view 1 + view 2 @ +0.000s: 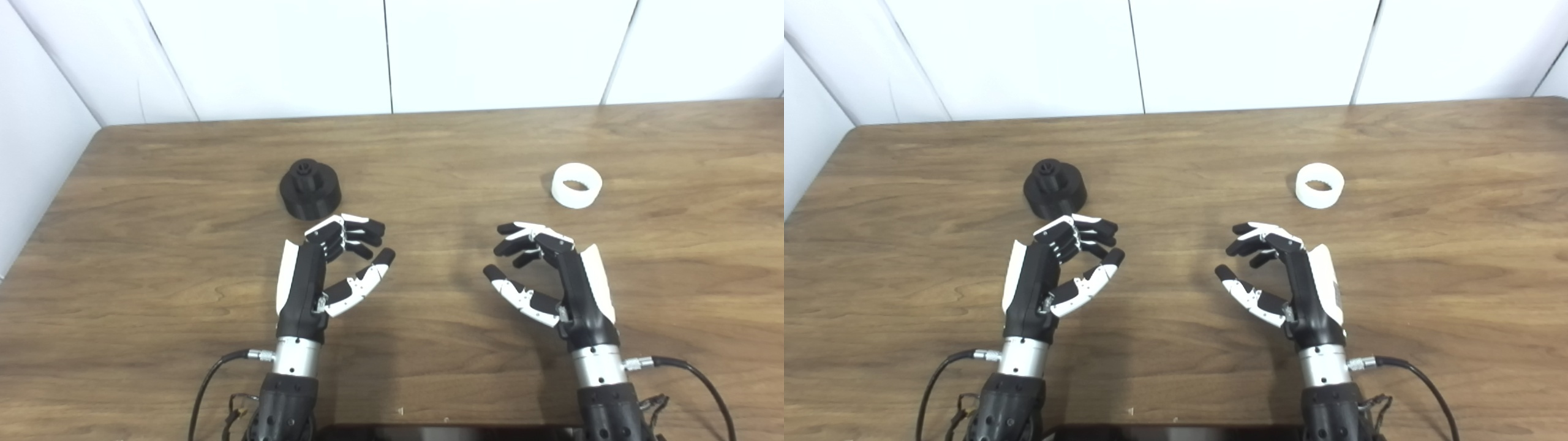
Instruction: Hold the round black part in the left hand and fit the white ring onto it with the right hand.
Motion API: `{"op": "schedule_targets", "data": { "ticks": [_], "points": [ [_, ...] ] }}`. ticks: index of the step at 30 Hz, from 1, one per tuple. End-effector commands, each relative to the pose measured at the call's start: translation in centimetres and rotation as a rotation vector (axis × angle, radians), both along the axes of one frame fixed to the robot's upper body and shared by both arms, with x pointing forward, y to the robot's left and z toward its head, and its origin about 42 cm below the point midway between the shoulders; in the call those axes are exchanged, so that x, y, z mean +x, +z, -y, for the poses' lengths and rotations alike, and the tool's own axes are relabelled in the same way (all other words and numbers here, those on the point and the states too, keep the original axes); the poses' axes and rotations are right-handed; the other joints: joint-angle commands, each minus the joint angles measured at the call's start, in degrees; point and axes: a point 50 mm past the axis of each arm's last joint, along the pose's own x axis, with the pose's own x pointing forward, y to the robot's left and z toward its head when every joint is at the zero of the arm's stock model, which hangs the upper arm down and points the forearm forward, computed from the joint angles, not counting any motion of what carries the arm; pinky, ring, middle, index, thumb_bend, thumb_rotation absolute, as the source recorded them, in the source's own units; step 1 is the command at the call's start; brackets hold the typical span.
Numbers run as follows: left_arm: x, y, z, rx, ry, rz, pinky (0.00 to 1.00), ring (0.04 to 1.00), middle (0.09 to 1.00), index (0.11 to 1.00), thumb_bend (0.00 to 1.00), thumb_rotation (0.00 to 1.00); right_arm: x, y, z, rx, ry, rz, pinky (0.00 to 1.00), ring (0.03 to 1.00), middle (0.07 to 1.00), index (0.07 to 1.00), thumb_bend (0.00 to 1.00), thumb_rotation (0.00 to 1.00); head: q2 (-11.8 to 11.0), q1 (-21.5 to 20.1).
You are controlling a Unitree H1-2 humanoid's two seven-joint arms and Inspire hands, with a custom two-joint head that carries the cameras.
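My forearms are running off the bottom edge; my left hand [324,269] and right hand [551,275] are hovering with fingers curled, holding nothing, the round black part [310,188] and white ring [576,185] sitting beyond on the table [429,153].

On the one wooden table [429,153] there is one round black part [310,188] and one white ring [576,185]. There are two robot hands, the left hand [327,269] and the right hand [551,275], and each wrist has one black cable [208,380] going out from it.
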Motion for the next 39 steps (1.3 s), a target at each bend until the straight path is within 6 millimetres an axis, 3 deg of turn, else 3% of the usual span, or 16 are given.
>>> {"op": "schedule_targets", "data": {
  "ticks": [1, 3, 4, 6, 8, 24, 33, 35, 39],
  "points": [
    [-0.8, 0.3, 0.4, -0.005, 0.0, 0.035, 0.46, 0.56, 0.619, 0.495, 0.49, 0.08, -0.5, 1.2, -1.6, 0.088, -0.019, 0.049, 0.48, 0.585, 0.694, 0.499, 0.5, 0.17, 0.0, 0.1],
    [-0.9, 0.1, 0.9, -0.004, -0.005, 0.035, 0.47, 0.564, 0.624, 0.495, 0.49, 0.08, -0.6, 1.1, -1.0, 0.074, -0.019, 0.052, 0.48, 0.588, 0.694, 0.499, 0.5, 0.17, -0.9, 4.4],
    [-0.9, 0.0, 1.0, -0.003, -0.006, 0.035, 0.48, 0.568, 0.627, 0.495, 0.49, 0.08, -0.6, 1.0, -0.8, 0.071, -0.019, 0.054, 0.48, 0.589, 0.694, 0.499, 0.5, 0.17, -0.9, 4.4],
    [-0.9, -0.3, 1.7, -0.009, -0.01, 0.028, 0.48, 0.572, 0.629, 0.496, 0.49, 0.08, -0.7, 0.5, 0.1, 0.075, -0.015, 0.053, 0.49, 0.599, 0.703, 0.499, 0.5, 0.17, -2.4, 9.5],
    [-0.8, -0.6, 2.3, -0.016, -0.011, 0.022, 0.48, 0.576, 0.63, 0.496, 0.49, 0.08, -0.8, 0.1, 0.9, 0.08, -0.017, 0.051, 0.5, 0.601, 0.707, 0.499, 0.5, 0.17, -2.8, 10.5],
    [-0.8, -0.5, 2.6, -0.006, 0.013, 0.03, 0.5, 0.589, 0.637, 0.495, 0.49, 0.08, -0.7, -0.5, 1.7, 0.099, -0.014, 0.055, 0.49, 0.593, 0.706, 0.499, 0.5, 0.17, -3.0, 10.2],
    [0.1, 0.9, 0.3, 0.093, 0.034, 0.015, 0.54, 0.643, 0.703, 0.498, 0.49, 0.08, -0.6, -0.6, 1.7, 0.091, -0.015, 0.05, 0.49, 0.59, 0.703, 0.499, 0.5, 0.17, -3.1, 10.3],
    [0.4, 1.4, -0.3, 0.128, 0.029, 0.004, 0.58, 0.683, 0.745, 0.683, 0.5, 0.3, -0.6, -0.6, 1.7, 0.091, -0.013, 0.051, 0.5, 0.591, 0.702, 0.499, 0.5, 0.17, -3.2, 10.3],
    [1.0, 2.6, -1.6, 0.186, 0.035, -0.006, 0.6, 0.72, 0.791, 0.769, 0.6, 0.36, -0.6, -0.5, 1.7, 0.087, -0.013, 0.049, 0.5, 0.587, 0.696, 0.499, 0.5, 0.17, -3.1, 10.3]
  ]
}}
